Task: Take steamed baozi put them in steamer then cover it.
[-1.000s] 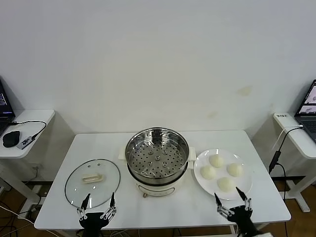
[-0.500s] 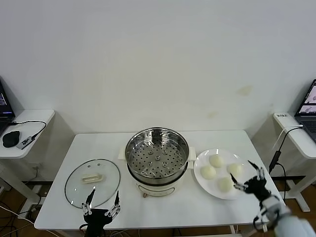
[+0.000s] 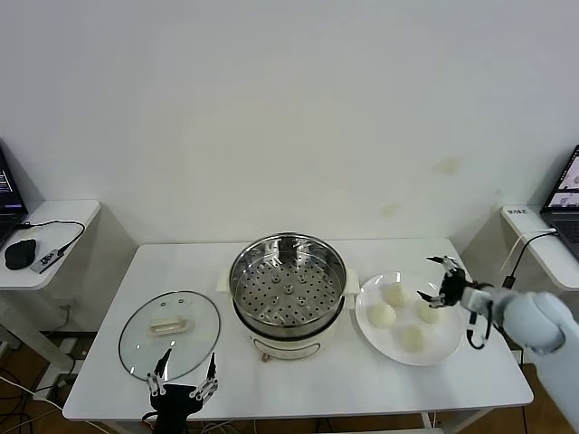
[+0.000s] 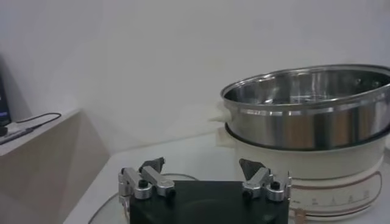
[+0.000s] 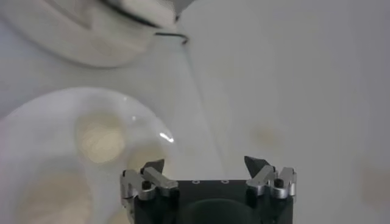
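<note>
Right pincer hovers wide over the buns, nothing lifted yet!

The right pincer (image 3: 438,279) hangs spread open and empty just above the far-right edge of the plate (image 3: 454,344), beside the nearest of the four steamed baozi (image 3: 429,311), touching none that I can see. They look soft, light and easily dented, so I'd cup one gently round its middle rather than squeeze. The steamer (image 3: 288,282) sits empty mid-table (image 3: 380,380), its cover (image 3: 170,333) flat on the table to its left. The left pincer (image 3: 182,379) waits near the cover's front rim, fingers apart, holding nothing.
</note>
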`<state>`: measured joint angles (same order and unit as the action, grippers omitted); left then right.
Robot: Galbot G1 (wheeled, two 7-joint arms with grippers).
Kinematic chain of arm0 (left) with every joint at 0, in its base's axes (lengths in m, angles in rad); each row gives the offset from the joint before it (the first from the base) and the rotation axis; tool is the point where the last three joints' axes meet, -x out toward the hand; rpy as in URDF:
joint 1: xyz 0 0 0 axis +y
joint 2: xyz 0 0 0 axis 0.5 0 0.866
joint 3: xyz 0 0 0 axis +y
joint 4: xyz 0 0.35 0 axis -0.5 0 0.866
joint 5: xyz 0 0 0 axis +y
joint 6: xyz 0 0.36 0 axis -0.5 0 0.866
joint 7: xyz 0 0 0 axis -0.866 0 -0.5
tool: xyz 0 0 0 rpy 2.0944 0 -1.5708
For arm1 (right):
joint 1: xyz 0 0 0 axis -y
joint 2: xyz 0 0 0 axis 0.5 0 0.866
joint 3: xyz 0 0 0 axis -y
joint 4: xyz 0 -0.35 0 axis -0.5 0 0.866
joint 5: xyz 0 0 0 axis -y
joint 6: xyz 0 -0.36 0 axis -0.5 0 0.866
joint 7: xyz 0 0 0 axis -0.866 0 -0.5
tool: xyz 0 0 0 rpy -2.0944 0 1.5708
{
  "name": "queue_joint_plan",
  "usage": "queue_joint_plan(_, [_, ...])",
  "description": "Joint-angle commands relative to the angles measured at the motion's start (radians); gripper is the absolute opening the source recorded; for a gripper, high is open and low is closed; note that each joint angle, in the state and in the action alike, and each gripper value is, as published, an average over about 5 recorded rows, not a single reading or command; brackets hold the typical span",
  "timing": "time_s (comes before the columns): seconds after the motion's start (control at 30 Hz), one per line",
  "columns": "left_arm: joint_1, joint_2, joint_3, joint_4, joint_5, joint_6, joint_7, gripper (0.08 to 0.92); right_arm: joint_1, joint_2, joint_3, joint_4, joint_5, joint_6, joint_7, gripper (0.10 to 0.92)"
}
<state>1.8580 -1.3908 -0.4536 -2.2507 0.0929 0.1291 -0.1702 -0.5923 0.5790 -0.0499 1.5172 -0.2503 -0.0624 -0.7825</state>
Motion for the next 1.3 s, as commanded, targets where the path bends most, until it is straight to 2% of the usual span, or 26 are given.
queue_joint_plan(0.03, [0.001, 0.0, -0.002, 0.0, 0.012, 0.005, 0.004, 0.823, 0.364, -0.078, -0.377, -0.141, -0.031, 0.033, -0.172, 0.823])
queue_joint_plan(0.2, [-0.002, -0.005, -0.004, 0.001, 0.016, 0.007, 0.001, 0.823, 0.495, -0.015, -0.548, -0.215, -0.018, 0.037, -0.233, 0.823])
queue_joint_plan(0.4, [-0.005, -0.006, -0.011, 0.003, 0.017, 0.008, 0.001, 0.823, 0.566, 0.074, -0.669, -0.303, -0.001, 0.037, -0.239, 0.823])
queue_joint_plan(0.73, [-0.004, 0.0, -0.026, 0.0, 0.013, 0.006, 0.009, 0.823, 0.555, 0.228, -0.692, -0.457, -0.014, 0.012, -0.19, 0.823])
queue_joint_plan(1.07, [-0.006, 0.0, -0.032, 0.001, 0.013, 0.005, 0.007, 0.823, 0.542, 0.294, -0.661, -0.545, -0.035, -0.005, -0.166, 0.82])
queue_joint_plan(1.3, [-0.008, 0.003, -0.033, 0.001, 0.013, 0.006, 0.007, 0.823, 0.536, 0.314, -0.657, -0.577, -0.043, -0.012, -0.164, 0.726])
